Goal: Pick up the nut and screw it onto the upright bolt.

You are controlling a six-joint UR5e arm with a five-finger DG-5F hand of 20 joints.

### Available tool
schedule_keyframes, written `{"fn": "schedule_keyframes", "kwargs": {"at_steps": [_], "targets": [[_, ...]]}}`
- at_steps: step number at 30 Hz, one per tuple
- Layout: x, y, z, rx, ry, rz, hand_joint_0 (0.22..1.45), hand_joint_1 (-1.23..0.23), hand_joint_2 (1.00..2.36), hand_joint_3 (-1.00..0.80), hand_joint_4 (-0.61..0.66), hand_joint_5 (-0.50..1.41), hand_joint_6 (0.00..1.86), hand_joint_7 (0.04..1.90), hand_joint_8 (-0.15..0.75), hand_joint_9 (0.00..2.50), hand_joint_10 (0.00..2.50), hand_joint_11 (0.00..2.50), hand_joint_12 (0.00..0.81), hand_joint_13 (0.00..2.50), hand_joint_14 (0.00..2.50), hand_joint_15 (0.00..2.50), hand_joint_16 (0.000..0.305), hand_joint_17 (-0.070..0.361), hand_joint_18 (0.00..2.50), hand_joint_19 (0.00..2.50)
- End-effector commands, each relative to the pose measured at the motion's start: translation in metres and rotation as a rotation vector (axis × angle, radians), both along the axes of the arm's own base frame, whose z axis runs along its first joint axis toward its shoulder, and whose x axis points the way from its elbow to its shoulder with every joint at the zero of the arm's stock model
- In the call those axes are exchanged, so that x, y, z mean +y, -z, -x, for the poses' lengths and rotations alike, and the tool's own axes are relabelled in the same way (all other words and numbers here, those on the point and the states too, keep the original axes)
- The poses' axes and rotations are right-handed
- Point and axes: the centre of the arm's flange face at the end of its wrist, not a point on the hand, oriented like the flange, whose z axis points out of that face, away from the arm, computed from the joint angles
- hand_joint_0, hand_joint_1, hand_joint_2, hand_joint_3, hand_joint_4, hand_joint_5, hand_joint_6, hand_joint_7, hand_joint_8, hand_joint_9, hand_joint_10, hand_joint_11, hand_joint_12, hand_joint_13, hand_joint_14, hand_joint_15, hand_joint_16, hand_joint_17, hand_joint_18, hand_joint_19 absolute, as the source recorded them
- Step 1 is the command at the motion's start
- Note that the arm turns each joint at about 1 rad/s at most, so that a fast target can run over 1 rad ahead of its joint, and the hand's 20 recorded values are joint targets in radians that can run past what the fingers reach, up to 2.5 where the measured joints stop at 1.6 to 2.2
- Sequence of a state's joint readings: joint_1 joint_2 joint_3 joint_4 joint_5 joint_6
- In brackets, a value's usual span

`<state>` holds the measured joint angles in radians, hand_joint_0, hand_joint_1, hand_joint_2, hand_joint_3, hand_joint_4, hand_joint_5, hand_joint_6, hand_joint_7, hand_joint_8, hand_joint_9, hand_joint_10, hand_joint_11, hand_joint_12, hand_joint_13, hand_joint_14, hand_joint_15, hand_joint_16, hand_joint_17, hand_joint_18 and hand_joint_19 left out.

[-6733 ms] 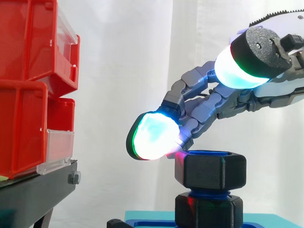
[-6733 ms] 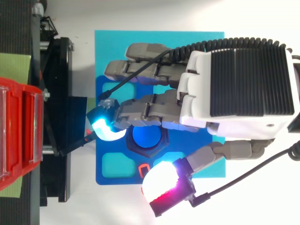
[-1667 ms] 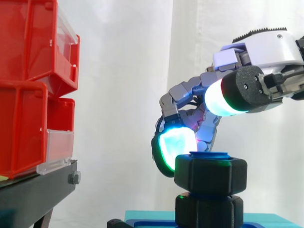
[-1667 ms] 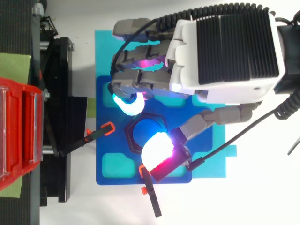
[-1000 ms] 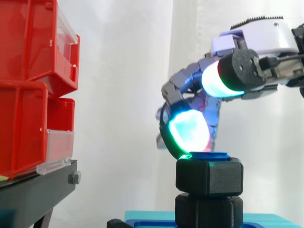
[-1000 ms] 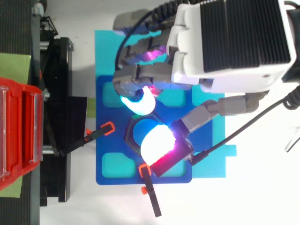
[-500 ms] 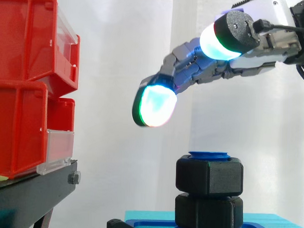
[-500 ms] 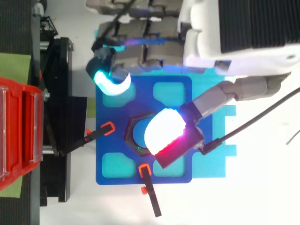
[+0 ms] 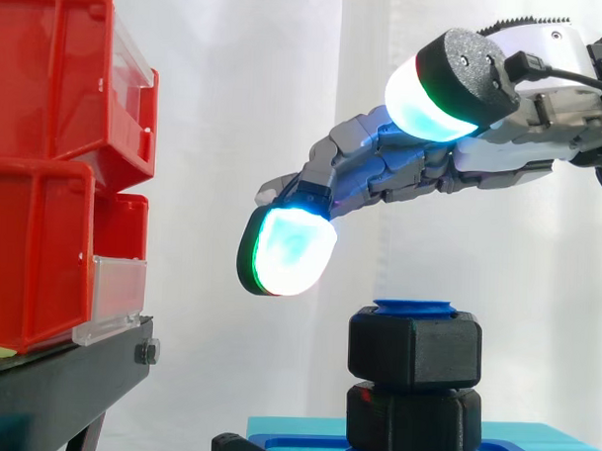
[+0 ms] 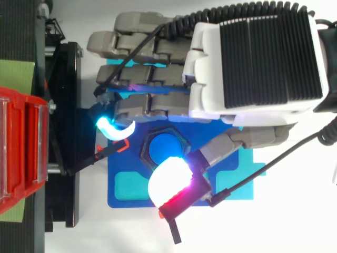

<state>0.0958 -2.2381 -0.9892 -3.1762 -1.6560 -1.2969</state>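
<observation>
Black hexagonal plastic nut point(image 9: 415, 353), blue upright bolt point(image 10: 164, 148), red plastic bins point(image 9: 38, 246); grey-and-white hand point(image 10: 253, 63) glows cyan at its pads point(image 9: 285, 252).

White-and-grey robot hand point(image 10: 253, 63) held spread.
Seen from above, its fingers point(image 10: 137, 39) are stretched toward 9 o'clock and the thumb toward 7.

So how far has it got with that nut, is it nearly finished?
Nearly done, it seems. The nut sits on the blue bolt, whose tip shows above it, resting against the black hex piece below. The hand hovers open above, holding nothing. Left: perhaps a final tightening; tightness cannot be judged.
</observation>
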Motion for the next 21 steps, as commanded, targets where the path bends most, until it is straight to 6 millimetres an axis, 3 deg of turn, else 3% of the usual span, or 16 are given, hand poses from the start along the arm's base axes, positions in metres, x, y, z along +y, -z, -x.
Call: {"fn": "schedule_keyframes", "kwargs": {"at_steps": [1, 21], "targets": [[0.0039, 0.0020, 0.0008, 0.009, -0.004, 0.000, 0.48, 0.00, 1.00, -0.50, 0.15, -0.19, 0.50, 0.65, 0.200, 0.19, 0.00, 0.00, 0.333, 0.00, 0.00, 0.00, 0.050, 0.112, 0.00, 0.00], [0.0068, 0.0056, 0.0043, 0.044, 0.002, 0.006, 0.49, -0.03, 1.00, -0.50, 0.20, -0.14, 0.50, 0.78, 0.232, 0.33, 0.00, 0.00, 0.330, 0.00, 0.00, 0.00, 0.047, 0.105, 0.00, 0.00]]}}
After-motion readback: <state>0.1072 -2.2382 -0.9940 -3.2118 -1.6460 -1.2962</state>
